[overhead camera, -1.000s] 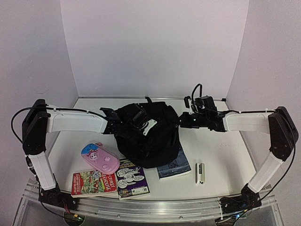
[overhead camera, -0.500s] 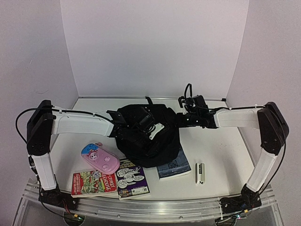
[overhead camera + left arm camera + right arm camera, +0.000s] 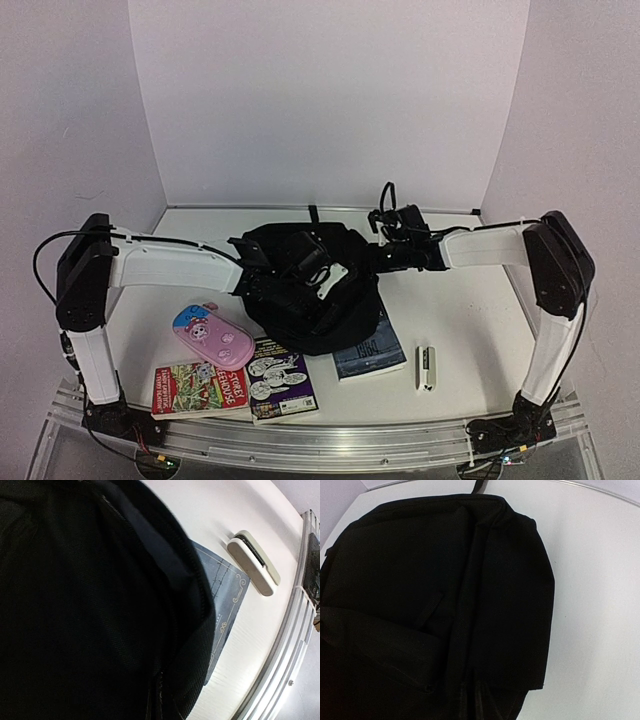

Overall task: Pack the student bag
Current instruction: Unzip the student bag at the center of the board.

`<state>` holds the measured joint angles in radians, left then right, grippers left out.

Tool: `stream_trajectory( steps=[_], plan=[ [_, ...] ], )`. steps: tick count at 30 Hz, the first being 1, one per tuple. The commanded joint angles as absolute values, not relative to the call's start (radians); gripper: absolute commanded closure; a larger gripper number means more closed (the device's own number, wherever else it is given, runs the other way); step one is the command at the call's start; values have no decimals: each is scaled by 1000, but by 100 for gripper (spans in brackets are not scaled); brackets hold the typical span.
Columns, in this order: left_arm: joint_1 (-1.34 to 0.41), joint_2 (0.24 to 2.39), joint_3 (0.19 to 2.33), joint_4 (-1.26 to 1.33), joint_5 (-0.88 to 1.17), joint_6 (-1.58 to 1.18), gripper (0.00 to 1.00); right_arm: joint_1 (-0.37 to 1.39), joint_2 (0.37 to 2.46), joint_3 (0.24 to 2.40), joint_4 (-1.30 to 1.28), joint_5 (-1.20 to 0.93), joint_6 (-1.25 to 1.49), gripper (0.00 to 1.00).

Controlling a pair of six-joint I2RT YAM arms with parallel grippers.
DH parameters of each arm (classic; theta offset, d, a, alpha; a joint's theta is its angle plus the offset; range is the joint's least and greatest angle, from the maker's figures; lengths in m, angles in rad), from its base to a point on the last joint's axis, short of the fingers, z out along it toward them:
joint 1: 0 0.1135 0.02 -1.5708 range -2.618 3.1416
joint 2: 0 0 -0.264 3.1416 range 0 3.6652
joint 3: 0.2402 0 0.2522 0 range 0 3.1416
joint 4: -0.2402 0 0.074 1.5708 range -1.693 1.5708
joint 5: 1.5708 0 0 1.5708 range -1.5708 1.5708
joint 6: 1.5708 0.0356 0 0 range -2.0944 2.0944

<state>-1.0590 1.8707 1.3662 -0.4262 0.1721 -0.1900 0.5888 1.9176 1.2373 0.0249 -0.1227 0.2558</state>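
The student bag [image 3: 318, 300] is laid flat near the middle of the table [image 3: 480, 320], a black fabric mound with a strap end showing at its far edge. The left gripper [image 3: 308, 272] is seen over the bag's upper surface, reached in from the bag's left side. Its jaws are pressed together, but whether any fabric is pinched between them cannot be told, since its wrist camera is mostly filled with dark cloth and no fingers are shown. The right gripper [image 3: 382, 256] is held at the bag's far right edge, just beside the fabric. The spacing of its jaws cannot be told: they are lost against the black cloth in the top view, and only the bag and bare table are seen from its wrist.

A dark blue book [image 3: 368, 352] is tucked partly beneath the bag's near right corner. A white stapler [image 3: 426, 366] is placed just to the right of that book, apart from the bag. Off the bag's near left side a pink pencil case [image 3: 212, 336] is set, close to the fabric. Nearer the table's front edge two more books are laid side by side – a red one [image 3: 200, 387] and a purple comic-style one [image 3: 282, 380], the latter almost touching the bag's near edge.
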Motion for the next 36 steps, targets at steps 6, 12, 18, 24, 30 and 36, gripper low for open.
stream_trajectory(
  steps=[6, 12, 18, 24, 30, 36],
  plan=[
    [-1031, 1729, 1399, -400, 53, -348, 100, 570, 1666, 1085, 65, -125, 419, 34],
    [-977, 1716, 1420, -343, 42, -388, 100, 614, 1519, 939, 43, -169, 581, 25],
    [-953, 1717, 1431, -322, 57, -392, 100, 711, 1461, 851, 41, -155, 722, 24],
    [-948, 1715, 1450, -325, 61, -372, 100, 756, 1504, 834, 43, -120, 788, 34],
    [-923, 1652, 1498, -418, -34, -312, 100, 761, 1537, 879, 39, -35, 718, 82],
    [-827, 1516, 1549, -525, -55, -265, 100, 611, 1538, 876, -32, -34, 593, 100]
  ],
)
